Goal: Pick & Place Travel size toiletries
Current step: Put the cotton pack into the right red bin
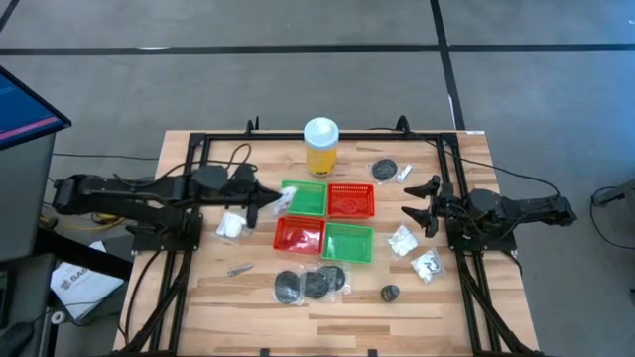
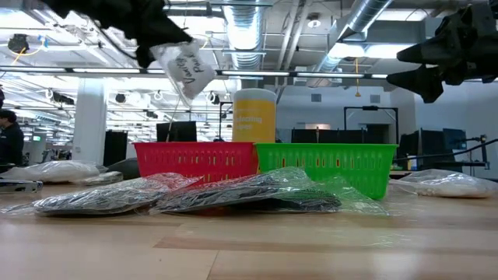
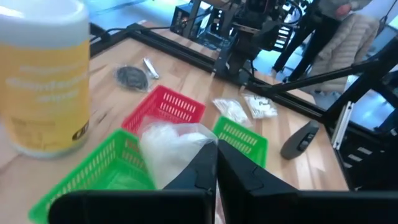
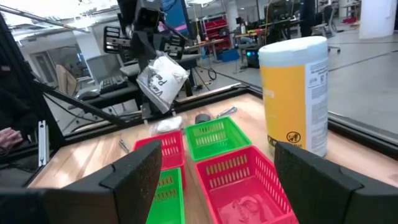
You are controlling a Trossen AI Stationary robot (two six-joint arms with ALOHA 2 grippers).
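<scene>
My left gripper [image 1: 272, 204] is shut on a white-and-clear crinkly packet [image 1: 286, 197], which it carries in the air over the far left green basket [image 1: 310, 201]. The low view shows the packet [image 2: 185, 68] hanging under the gripper [image 2: 149, 35]. My right gripper [image 1: 417, 205] waits open at the table's right side, touching nothing. More toiletries lie on the wood: white packets [image 1: 402, 241] [image 1: 429, 266] [image 1: 230, 225], black discs in clear wrap [image 1: 289, 286] [image 1: 323, 282], a slim silvery piece [image 1: 239, 269] and a small black piece [image 1: 390, 293]. My left gripper pinches the packet's upper end [image 3: 188, 155] between its two fingers. The fingers come from the table's left side, slanting a little downward. The packet hangs tilted below them [image 2: 187, 74], lifted clear of the baskets and the table.
Four mesh baskets sit in a block mid-table: green [image 1: 310, 201] and red [image 1: 350, 200] at the far side, red [image 1: 298, 236] and green [image 1: 347, 243] nearer. A tall yellow bottle [image 1: 320, 146] stands behind them. A black disc [image 1: 385, 169] lies at the far right.
</scene>
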